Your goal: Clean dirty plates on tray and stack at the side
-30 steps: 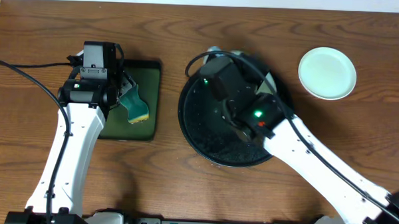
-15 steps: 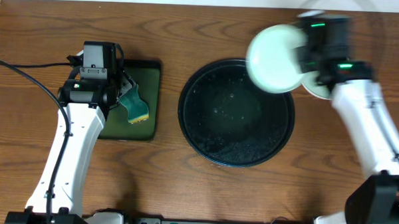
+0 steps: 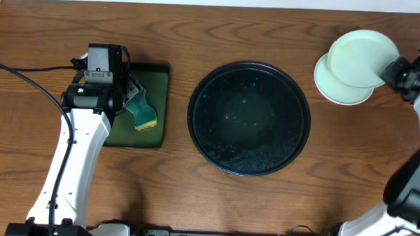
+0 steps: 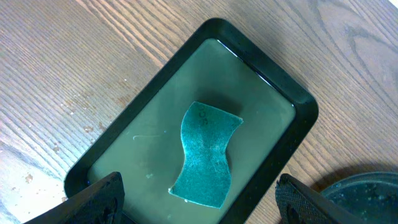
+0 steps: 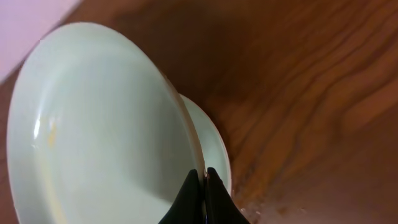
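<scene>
While your right gripper [image 3: 395, 70] clamps its fingers on the rim of the upper plate [image 3: 363, 57], that plate hangs tilted over a second plate [image 3: 335, 92], which lies flat on the table [image 3: 193, 201] at the far right. You cannot tell from the wrist view whether the two touch. Both are well apart from the black tray [image 3: 250, 65], which sits mid-table, wet and speckled. Your left gripper [image 4: 199, 196] hovers with its fingers spread wide over the teal sponge [image 4: 205, 155], which lies in the green tray [image 4: 292, 99].
</scene>
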Tool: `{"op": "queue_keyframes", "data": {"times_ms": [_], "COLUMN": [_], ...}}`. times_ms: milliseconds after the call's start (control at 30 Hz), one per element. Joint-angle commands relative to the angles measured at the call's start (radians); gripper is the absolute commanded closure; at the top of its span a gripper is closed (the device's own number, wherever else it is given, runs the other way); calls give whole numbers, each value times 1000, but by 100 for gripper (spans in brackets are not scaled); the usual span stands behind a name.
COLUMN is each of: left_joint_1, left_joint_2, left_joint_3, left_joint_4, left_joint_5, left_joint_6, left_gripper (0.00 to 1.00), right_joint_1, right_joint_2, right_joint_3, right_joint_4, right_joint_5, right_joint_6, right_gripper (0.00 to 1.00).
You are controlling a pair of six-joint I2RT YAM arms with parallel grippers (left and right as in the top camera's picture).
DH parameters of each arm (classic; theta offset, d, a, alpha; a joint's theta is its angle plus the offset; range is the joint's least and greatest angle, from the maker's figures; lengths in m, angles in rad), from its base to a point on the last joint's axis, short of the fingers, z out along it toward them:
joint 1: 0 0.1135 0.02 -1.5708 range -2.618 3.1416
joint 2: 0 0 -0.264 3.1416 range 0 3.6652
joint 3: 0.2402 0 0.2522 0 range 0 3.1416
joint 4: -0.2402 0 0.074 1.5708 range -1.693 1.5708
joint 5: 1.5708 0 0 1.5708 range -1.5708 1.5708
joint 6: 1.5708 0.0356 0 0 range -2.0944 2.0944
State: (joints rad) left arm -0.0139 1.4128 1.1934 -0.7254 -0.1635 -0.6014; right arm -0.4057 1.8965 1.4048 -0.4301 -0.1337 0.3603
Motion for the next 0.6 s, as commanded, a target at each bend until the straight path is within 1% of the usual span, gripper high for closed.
{"op": "queue_keyframes", "data": {"times_ms": [0, 67, 100, 133, 167, 233, 267, 300, 367, 467, 567], "left_joint_1": [4, 4, 4, 4, 4, 4, 4, 4, 4, 4, 4], "left_joint_2": [8, 8, 8, 8, 8, 8, 8, 8, 8, 8, 8], "left_joint_3": [21, 21, 21, 21, 21, 21, 21, 21, 21, 21, 21], "left_joint_4": [0, 0, 0, 0, 0, 0, 0, 0, 0, 0, 0], "left_joint_5": [-9, -9, -9, -9, -9, -9, -9, -9, -9, -9, -9], "left_joint_6": [6, 6, 6, 6, 6, 6, 6, 6, 6, 6, 6], "left_gripper": [21, 21, 21, 21, 21, 21, 21, 21, 21, 21, 21], "right_joint_1": [10, 16, 20, 22, 24, 26, 26, 26, 26, 26, 28], "right_joint_2": [41, 57, 62, 64, 64, 61, 59, 54, 38, -8, -85], "right_joint_3": [3, 3, 3, 3, 3, 3, 3, 3, 3, 3, 3], "right_joint_4": [32, 47, 50, 50, 50, 48, 46, 43, 29, -8, -98], "right_joint_5": [-37, -37, -36, -37, -37, -38, -47, -67, -102, -166, -171], "right_joint_6": [51, 51, 50, 51, 51, 50, 50, 45, 43, 43, 43], "right_gripper": [98, 95, 91, 84, 73, 41, 32, 29, 28, 29, 30]}}
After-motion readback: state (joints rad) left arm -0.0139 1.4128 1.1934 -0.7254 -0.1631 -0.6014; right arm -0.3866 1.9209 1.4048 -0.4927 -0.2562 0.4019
